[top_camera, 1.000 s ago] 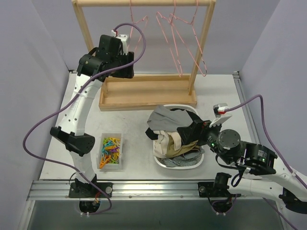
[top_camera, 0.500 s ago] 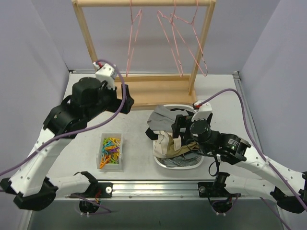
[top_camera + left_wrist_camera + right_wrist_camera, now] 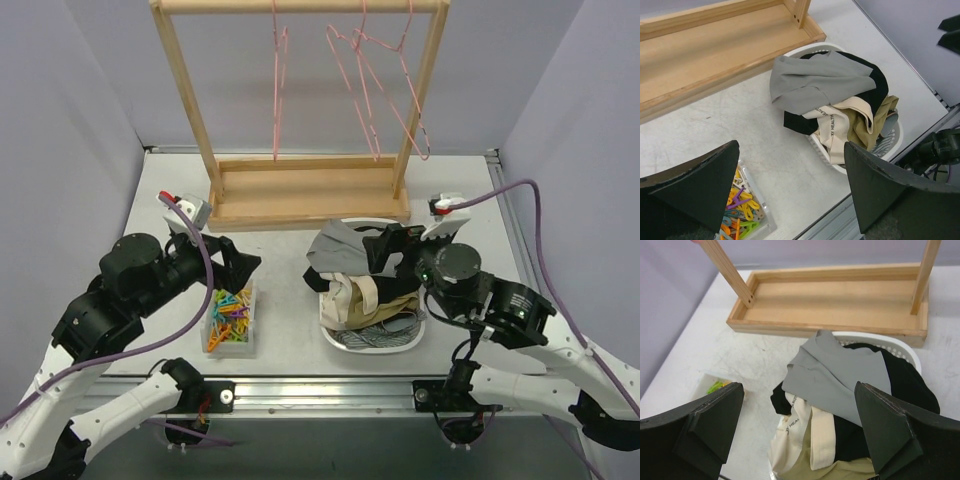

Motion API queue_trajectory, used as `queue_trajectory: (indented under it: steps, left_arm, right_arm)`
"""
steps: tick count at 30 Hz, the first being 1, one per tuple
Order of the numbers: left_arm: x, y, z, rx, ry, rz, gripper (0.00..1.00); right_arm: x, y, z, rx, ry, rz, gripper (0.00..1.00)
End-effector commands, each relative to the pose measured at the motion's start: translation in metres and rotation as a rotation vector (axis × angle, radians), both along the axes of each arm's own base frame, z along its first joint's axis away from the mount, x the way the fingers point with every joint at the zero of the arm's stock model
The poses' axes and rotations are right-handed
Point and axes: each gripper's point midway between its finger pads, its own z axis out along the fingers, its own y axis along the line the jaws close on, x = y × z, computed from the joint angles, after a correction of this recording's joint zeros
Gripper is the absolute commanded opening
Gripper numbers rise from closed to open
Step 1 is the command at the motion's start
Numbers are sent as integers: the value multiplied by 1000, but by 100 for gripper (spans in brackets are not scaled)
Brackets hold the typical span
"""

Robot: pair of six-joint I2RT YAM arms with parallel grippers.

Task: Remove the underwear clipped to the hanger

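Underwear [image 3: 352,272] lies heaped in the white basket [image 3: 372,346], filling it and rising above the rim.

1. Heap layout. A grey piece [image 3: 815,82] lies on top, draped over the far left rim of the basket [image 3: 816,47]. A black piece [image 3: 874,90] lies under it and shows along its left and right edges. An olive piece [image 3: 860,131] with a cream band bearing printed lettering sits at the near side of the basket. The right wrist view shows the same order: grey piece [image 3: 835,374] uppermost, black below it, olive and cream nearest the camera.

2. Left gripper [image 3: 236,266]. It is positioned left of the basket, above the far end of the clip tray [image 3: 253,322], and apart from the cloth. In its wrist view the left gripper [image 3: 791,146] has both fingers spread wide, released, with the basket in sight between them.

3. Right gripper [image 3: 392,246]. It is positioned over the far right part of the basket, above the heap. In its wrist view the right gripper [image 3: 799,387] is spread wide, released, and the cloth lies below it.

4. Surroundings. Coloured clips [image 3: 228,308] fill the tray just left of the basket. A wooden rack [image 3: 300,192] stands just behind the basket, and pink wire hangers [image 3: 376,82] hang from its top bar.
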Motion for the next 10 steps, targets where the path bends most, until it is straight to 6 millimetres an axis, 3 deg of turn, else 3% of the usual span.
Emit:
queue_trajectory:
  steps: [1,7,9,10]
  left_arm:
    - [-4,-10,5,-18,-45,-71,94]
    - [-2,-18,-1,-25,-38,-94,94]
    - [-1,-21,-2,-25,-36,-106,100]
    - [0,-25,-4,-22,-24,-118,87]
  right_arm:
    - [-6,-14,59,125,-138,10,100]
    - [-15,-31,75,167,-176,4,100]
    - [-16,-34,73,166,-176,0,100]
    - [-16,-36,73,166,-177,-8,100]
